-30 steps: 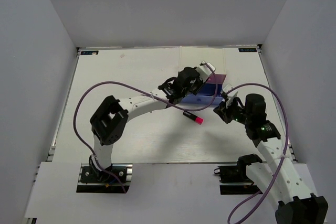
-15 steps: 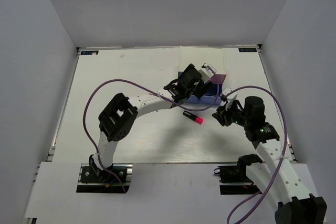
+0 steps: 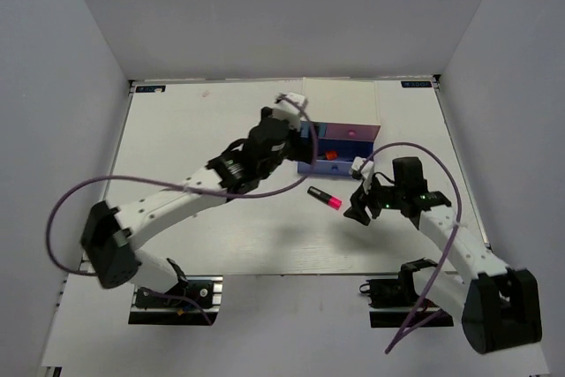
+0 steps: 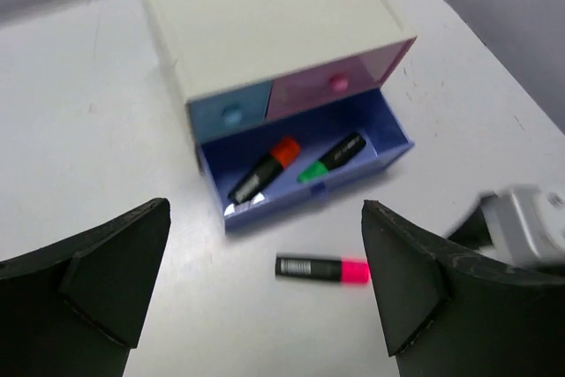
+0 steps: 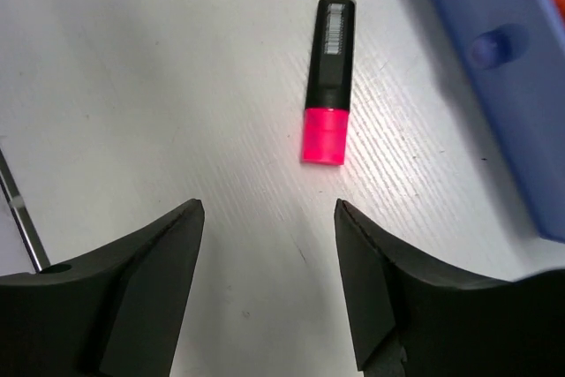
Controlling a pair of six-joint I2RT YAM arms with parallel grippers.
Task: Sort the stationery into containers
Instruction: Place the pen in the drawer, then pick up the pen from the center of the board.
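Observation:
A pink-capped black marker (image 3: 325, 198) (image 4: 322, 268) (image 5: 328, 94) lies flat on the table in front of the cabinet (image 3: 340, 103) (image 4: 265, 24). The cabinet's lower blue drawer (image 4: 388, 143) (image 3: 305, 163) is pulled out. In it lie an orange-capped marker (image 4: 265, 169) and a green-capped marker (image 4: 331, 156). Above it, a small blue drawer (image 4: 231, 115) and a pink drawer (image 4: 340, 84) are closed. My left gripper (image 3: 296, 125) (image 4: 265, 205) hovers open and empty over the cabinet's left side. The right gripper (image 3: 357, 209) (image 5: 269, 205) is open and empty, just right of the pink cap.
The cabinet stands at the table's back right, with side walls rising close around the table. Purple cables (image 3: 168, 183) loop from both arms. White table surface stretches to the left (image 3: 194, 121).
The left gripper opened and drew back to the left from the drawer. The right gripper opened and moved down-left toward the pink-capped marker, which has not moved.

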